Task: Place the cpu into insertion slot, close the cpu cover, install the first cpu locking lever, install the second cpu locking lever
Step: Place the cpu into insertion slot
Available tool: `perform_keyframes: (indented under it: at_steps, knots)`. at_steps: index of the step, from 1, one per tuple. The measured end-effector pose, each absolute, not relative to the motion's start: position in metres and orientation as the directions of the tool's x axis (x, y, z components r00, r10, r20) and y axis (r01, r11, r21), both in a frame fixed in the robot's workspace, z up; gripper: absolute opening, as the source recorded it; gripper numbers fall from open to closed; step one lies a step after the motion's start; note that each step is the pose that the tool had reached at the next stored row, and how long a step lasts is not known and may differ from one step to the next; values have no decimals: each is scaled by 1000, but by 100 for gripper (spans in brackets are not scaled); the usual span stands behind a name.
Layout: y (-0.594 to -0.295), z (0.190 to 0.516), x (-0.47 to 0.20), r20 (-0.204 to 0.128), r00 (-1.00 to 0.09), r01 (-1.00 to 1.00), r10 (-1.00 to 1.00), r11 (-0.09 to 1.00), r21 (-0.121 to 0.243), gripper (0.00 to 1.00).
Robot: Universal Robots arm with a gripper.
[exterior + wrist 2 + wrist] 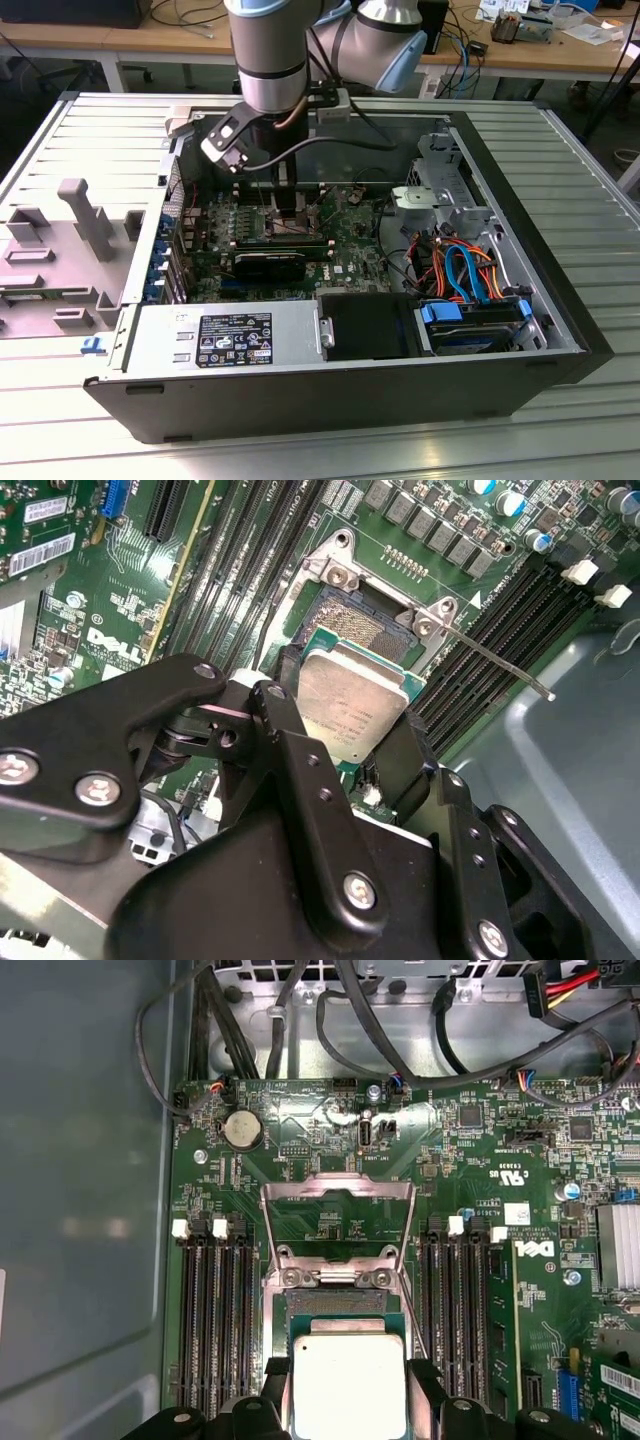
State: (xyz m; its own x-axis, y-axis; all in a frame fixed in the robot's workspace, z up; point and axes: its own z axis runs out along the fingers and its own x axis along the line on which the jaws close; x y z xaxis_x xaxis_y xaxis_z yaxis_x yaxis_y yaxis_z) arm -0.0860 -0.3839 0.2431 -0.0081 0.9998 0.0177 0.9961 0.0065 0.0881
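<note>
Cpu (347,1380) is in your gripper (350,1405), over the slot (335,1305). Cover (338,1186) stands open; call its hinge side twelve o'clock on the slot. Fingers (424,1390) are clamped on the cpu's edges at three and nine, so the chip lies square between them. The slot's bare contacts peek out past the cpu's twelve o'clock edge, so I'd judge it sits a touch toward six; hovering or already touching the rim, you can't tell. The cover leans back beyond twelve, clear of the slot; a lever (500,665) juts out unlatched beside it. In the exterior view your arm (268,60) reaches down onto the board (350,265) at about eleven o'clock of the case (330,395).
</note>
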Motion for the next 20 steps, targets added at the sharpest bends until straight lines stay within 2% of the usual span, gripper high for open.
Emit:
perform_keyframes:
  at_steps: [20]
  knots:
    - [-384, 240, -89, 18, -8, 996, 1000, 6, 88, 55]
